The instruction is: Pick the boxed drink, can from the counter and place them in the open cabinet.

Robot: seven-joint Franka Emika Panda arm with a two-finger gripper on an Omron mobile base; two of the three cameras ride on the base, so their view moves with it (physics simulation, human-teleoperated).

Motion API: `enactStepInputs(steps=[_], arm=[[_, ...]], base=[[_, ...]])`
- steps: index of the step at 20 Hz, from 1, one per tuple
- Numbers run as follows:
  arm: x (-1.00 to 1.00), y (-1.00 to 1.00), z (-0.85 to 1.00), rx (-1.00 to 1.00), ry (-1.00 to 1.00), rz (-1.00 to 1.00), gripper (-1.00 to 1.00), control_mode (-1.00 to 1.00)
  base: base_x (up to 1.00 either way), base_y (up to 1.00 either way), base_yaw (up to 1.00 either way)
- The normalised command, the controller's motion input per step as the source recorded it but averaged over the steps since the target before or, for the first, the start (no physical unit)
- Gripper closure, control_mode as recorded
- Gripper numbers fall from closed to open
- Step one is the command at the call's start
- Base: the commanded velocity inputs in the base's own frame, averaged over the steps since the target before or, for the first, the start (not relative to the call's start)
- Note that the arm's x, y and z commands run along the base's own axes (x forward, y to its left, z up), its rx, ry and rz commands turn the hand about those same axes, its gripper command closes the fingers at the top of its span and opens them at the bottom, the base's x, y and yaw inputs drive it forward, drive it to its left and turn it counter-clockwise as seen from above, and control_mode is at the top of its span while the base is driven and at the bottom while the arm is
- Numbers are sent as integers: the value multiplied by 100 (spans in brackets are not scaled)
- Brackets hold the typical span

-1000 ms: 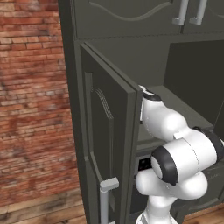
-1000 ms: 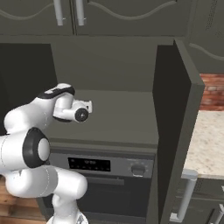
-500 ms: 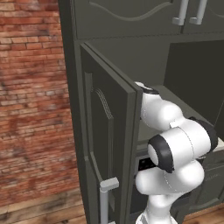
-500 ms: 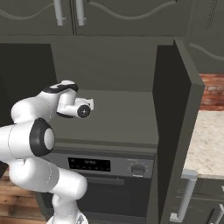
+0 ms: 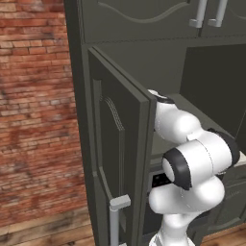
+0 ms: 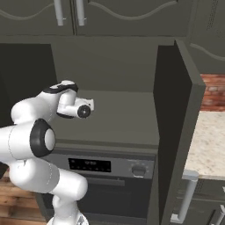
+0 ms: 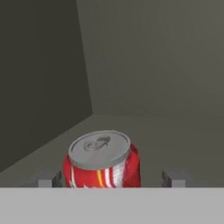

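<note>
The can stands upright on the shelf of the open cabinet, near its inner corner — between the fingertips of the gripper, which are spread wide, touching neither side.

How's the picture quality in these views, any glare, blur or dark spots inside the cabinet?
Hand view: soft, even light, the can sharp, its silver top without glare, the left wall of the open cabinet darker than the back. Right base view: the shelf bay is dim but readable, and the counter at the right is brighter. Left base view: the brick wall is well lit and slightly soft.
</note>
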Motion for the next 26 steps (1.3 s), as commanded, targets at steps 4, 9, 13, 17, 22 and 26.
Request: enactStepInputs(steps=[4,9,13,17,22,26], arm=[[-25,-5,0,0,0,0,-100,-100],[-68,-19,9,2,0,-3,-100,-100],[-99,-41,32,7,0,-8,-100,-100],[-100,-51,52,9,3,-10,-100,-100],[-100,-48,63,5,8,-9,-100,-100],[-100,-36,89,3,28,-11,-100,-100]], base=[[0,0,0],[0,0,0],[0,0,0],[0,0,0],[0,0,0],[0,0,0]])
